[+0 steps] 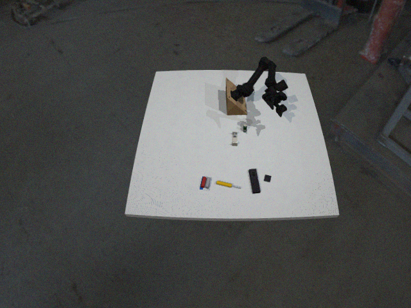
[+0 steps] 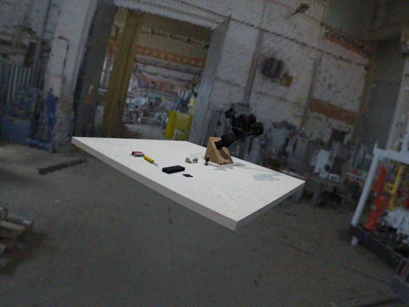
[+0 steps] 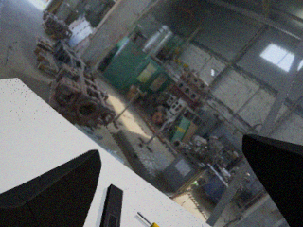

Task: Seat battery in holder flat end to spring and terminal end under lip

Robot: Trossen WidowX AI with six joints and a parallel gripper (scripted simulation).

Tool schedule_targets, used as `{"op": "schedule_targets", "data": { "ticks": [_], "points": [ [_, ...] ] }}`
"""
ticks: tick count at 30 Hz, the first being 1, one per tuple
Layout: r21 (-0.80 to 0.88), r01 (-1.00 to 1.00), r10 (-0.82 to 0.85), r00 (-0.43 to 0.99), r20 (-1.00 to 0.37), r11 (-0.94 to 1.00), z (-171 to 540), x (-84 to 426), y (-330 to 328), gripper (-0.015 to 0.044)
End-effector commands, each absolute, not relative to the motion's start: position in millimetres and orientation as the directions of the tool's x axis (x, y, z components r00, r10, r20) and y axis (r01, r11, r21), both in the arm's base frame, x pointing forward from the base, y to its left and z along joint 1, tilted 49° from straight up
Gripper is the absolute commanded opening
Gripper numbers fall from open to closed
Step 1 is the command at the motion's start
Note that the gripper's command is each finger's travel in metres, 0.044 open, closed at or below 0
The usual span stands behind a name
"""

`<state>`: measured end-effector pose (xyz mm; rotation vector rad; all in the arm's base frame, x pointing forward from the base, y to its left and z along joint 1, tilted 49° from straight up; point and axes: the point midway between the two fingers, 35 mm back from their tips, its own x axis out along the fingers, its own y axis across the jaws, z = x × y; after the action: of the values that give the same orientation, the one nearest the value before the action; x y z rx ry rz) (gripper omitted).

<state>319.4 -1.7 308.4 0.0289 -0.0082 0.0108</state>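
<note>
The battery point(image 1: 244, 128) point(image 2: 206, 160), dark green with a lighter end, stands upright on the white table point(image 1: 179, 132) point(image 2: 165, 148), outside the holder. The small pale holder point(image 1: 234, 139) point(image 2: 191, 160) sits beside it with no battery seen in it. My gripper point(image 1: 277, 111) point(image 3: 170, 150) is open and empty, raised above the table, to the right of the battery in the top view and away from it. Neither the battery nor the holder shows in the wrist view. The holder's spring and lip are too small to make out.
A wooden wedge point(image 1: 236, 110) point(image 2: 213, 155) carries the arm. Toward the table's front lie a black oblong case point(image 1: 254, 181) point(image 2: 173, 169) point(image 3: 113, 205), a black square point(image 1: 267, 178) point(image 2: 187, 175), a yellow screwdriver point(image 1: 223, 183) point(image 2: 149, 159), and a small red point(image 1: 203, 182), grey and blue item.
</note>
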Motion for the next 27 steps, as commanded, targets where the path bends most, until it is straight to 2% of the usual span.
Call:
{"op": "schedule_targets", "data": {
  "ticks": [1, 6, 9, 13, 15, 16, 19, 23, 27],
  "points": [
    [0.027, -0.012, 0.012, 1.0, 0.001, 1.0, 307, 320, -2, 0.0374],
    [-0.034, -0.055, 0.047, 0.975, -0.215, 0.998, 257, 337, -5, 0.0242],
    [-0.089, -0.141, 0.091, 0.902, -0.423, 0.986, 208, 344, -8, 0.0164],
    [-0.1, -0.351, 0.191, 0.703, -0.685, 0.931, 141, 336, -12, 0.0059],
    [-0.043, -0.466, 0.262, 0.57, -0.778, 0.884, 111, 324, -12, 0.0006],
    [0.0, -0.517, 0.302, 0.501, -0.811, 0.856, 98, 317, -12, 0.0],
    [0.167, -0.634, 0.437, 0.296, -0.849, 0.755, 69, 294, -9, 0.0],
    [0.413, -0.7, 0.635, 0.075, -0.769, 0.583, 52, 265, -2, 0.0],
    [0.542, -0.699, 0.752, -0.009, -0.659, 0.467, 51, 252, 2, 0.0]
  ]
}}
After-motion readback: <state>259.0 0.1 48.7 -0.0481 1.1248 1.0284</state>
